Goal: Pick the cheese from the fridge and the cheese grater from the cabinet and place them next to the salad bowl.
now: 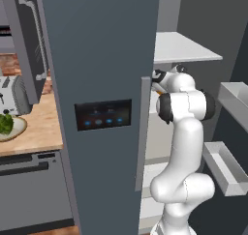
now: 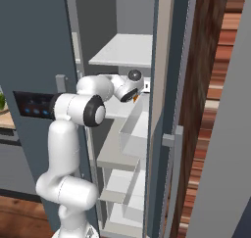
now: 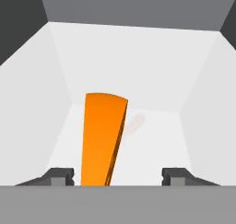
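Cheese (image 3: 102, 138) upright at six o'clock between our tool's (image 3: 117, 176) parted, non-touching fingertips (image 3: 59, 176), on fridge (image 1: 104, 60) shelf.

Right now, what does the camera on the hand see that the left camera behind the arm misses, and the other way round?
Hand view: the cheese up close, standing on a white shelf between the two dark fingertips, which stand apart.

Left base view: the salad bowl on the wooden counter, a toaster, and the fridge's control panel.

Both: the white inside of the fridge.
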Controlling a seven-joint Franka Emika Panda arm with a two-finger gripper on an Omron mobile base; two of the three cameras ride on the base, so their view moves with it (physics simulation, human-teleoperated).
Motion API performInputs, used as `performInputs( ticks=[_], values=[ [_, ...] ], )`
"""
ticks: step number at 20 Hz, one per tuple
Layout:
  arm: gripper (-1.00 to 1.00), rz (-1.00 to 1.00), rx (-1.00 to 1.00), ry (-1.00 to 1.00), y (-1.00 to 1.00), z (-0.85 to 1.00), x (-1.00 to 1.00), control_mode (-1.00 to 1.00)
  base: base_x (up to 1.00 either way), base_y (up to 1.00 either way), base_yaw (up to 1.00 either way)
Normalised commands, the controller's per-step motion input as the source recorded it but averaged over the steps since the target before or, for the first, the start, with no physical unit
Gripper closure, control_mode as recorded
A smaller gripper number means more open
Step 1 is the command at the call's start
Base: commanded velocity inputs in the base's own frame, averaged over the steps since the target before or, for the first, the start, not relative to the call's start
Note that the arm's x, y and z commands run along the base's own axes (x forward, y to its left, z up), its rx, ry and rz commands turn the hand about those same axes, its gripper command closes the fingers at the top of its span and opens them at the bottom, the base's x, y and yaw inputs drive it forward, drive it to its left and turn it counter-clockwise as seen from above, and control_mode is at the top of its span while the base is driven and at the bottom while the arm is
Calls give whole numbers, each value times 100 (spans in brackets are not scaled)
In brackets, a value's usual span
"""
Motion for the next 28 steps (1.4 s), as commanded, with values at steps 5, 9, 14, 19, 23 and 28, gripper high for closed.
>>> performInputs(
  ticks=[5, 9, 14, 19, 23, 28],
  values=[
    [100, 0, 0, 0, 0, 0, 0, -100, 0, 0, 0],
    [100, 0, 0, 0, 0, 0, 0, -100, 0, 0, 0],
    [100, 0, 0, 0, 0, 0, -12, -100, 0, 0, 0],
    [100, 0, 0, 0, 0, 0, -47, -100, 0, 0, 0],
    [100, 3, 0, 0, 0, 0, -74, -100, 0, 0, 0],
    [100, 5, 0, 0, 0, 7, -64, -100, 0, 0, 0]
  ],
)
